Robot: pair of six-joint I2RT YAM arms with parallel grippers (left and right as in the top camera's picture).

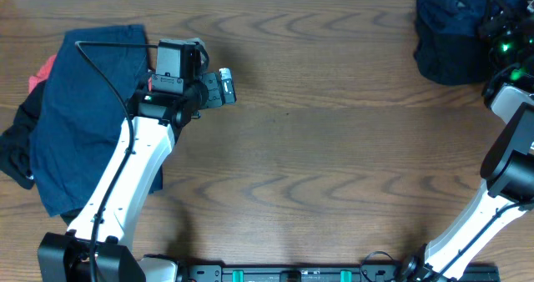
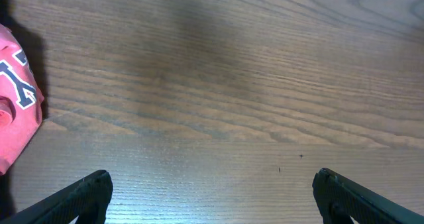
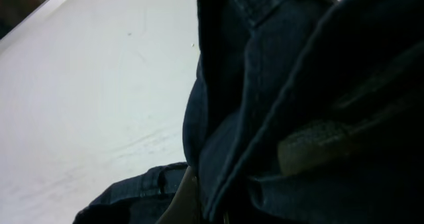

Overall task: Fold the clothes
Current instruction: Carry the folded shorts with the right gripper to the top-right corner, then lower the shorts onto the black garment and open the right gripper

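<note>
Two clothes piles on my tabletop (image 1: 334,148) | left pile: navy piece (image 1: 83,115) over black piece (image 1: 15,153) and red piece (image 2: 16,98) | left end effector (image 1: 225,88) spread above bare wood beside it | right end effector (image 1: 491,17) pressed together and raised at far-right navy cloth (image 1: 450,40); grip on fabric: I cannot tell

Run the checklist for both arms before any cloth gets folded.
1. Left end effector open and empty: ok.
2. It hangs over bare table, beside the left pile: ok.
3. Right end effector shut, raised at the navy cloth: ok.
4. Cloth actually gripped by it: cannot tell.
5. Middle of the table bare for folding: ok.
</note>
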